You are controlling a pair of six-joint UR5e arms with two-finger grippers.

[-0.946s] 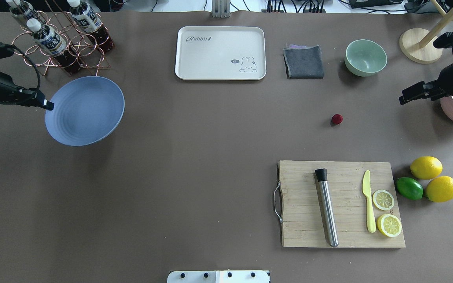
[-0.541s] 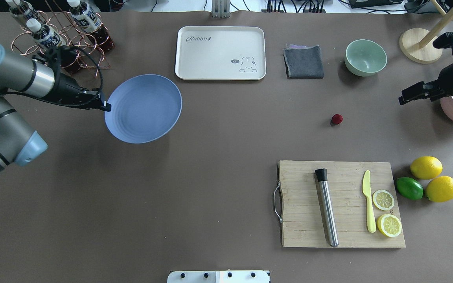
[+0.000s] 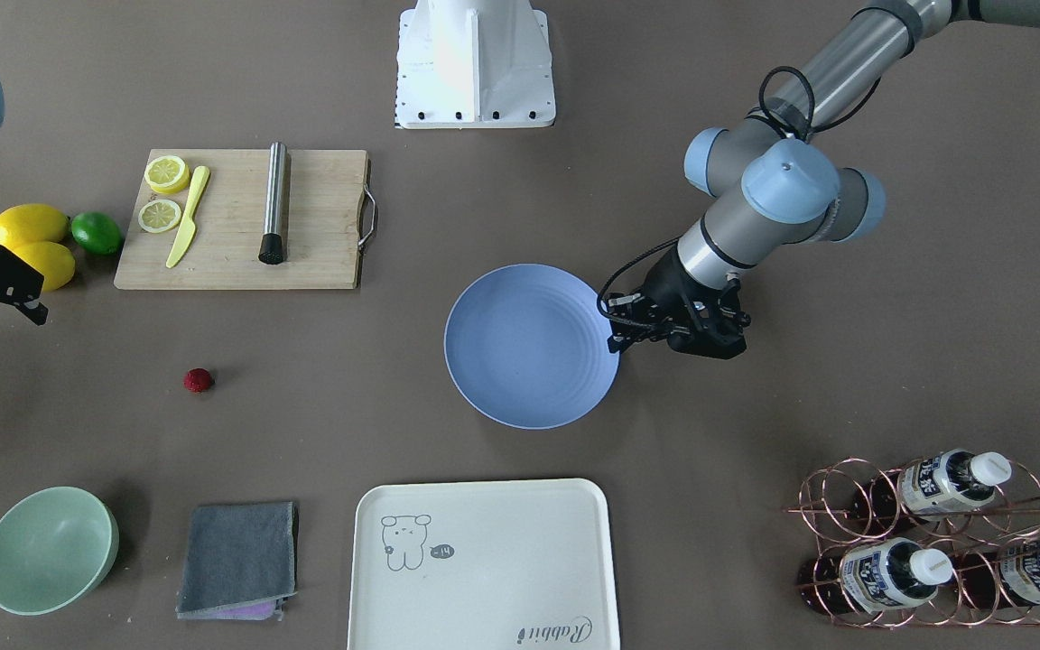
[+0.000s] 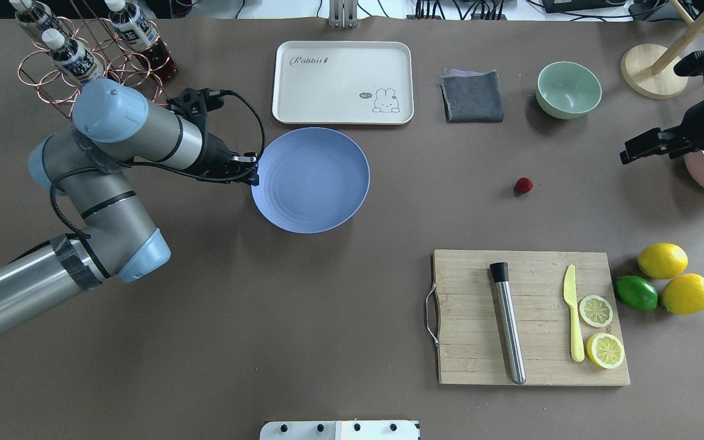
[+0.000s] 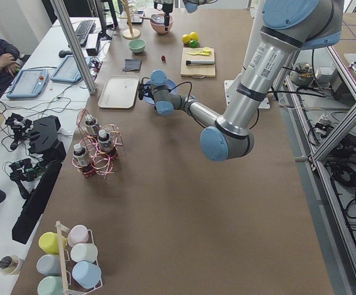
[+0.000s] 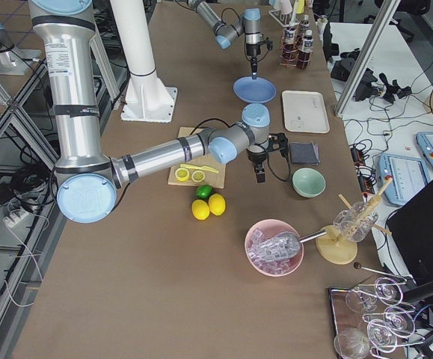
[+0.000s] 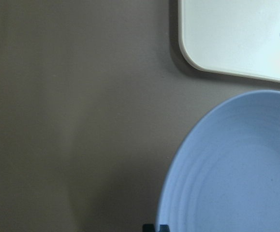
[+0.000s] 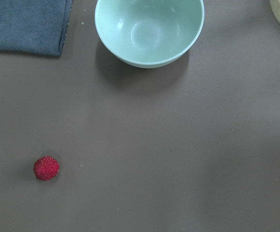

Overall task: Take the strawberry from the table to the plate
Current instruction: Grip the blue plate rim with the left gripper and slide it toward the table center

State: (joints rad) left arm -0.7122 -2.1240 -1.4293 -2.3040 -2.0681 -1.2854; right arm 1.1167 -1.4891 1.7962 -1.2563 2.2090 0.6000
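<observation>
The strawberry (image 4: 524,185) lies on the counter (image 4: 327,305) left of the right tool (image 4: 627,153), the nearer one, hanging wide, while the left tool (image 4: 253,176) clamps the plate (image 4: 315,183) rim far left.

left arm (image 5: 197,112) at plate (image 5: 148,98) | tray (image 5: 120,92) beside plate | strawberry (image 5: 163,58) well beyond

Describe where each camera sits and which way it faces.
Front-facing: across the table, facing the robot; left arm at right.
Overhead: behind the robot, looking down; left gripper grips the plate's rim.
Exterior left: table's left end; left arm near.
Exterior right: table's right end; right arm near.
Left wrist: looks down at plate, cream tray; fingertip at bottom.
Right wrist: looks down at strawberry, green bowl; no gripper visible.
Shared: front-facing and overhead both show the strawberry.
</observation>
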